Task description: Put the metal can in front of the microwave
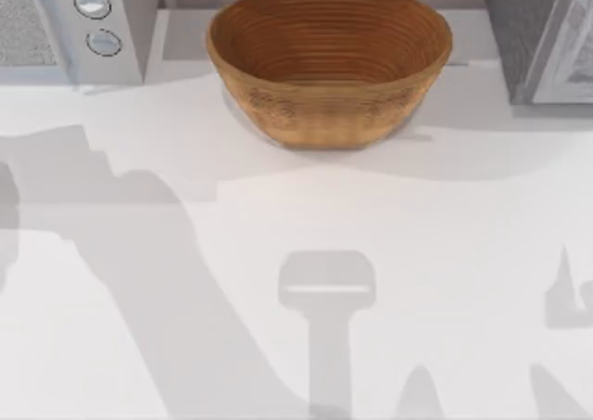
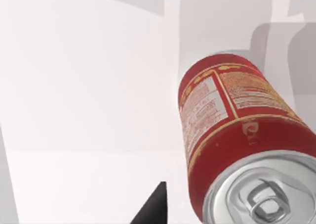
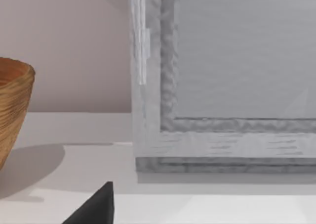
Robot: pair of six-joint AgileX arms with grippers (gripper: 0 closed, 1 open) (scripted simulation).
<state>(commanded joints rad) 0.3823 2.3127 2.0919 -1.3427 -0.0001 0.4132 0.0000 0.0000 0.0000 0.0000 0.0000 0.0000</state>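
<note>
While the can [image 2: 237, 150] sits close under the left wrist camera, right beside one dark fingertip [image 2: 153, 206] of the left gripper, I cannot tell whether that gripper is closed on it or merely beside it: just a single finger tip pokes into view and no contact is visible. Its silver top with the pull tab faces the camera and its long axis runs away from the lens toward the white table [image 1: 278, 253], so the left arm is plainly the nearer one. From above, the microwave [image 1: 56, 31] stands at the far left corner, cut off by the edge, with its two knobs [image 1: 93, 5] showing; the spot in front of it is bare. A wicker basket [image 1: 329, 63] sits far centre, a darker grey box [image 1: 547, 35] far right. By the right wrist camera, a dark fingertip [image 3: 96, 206] of the right gripper points at that box, its state unclear
</note>
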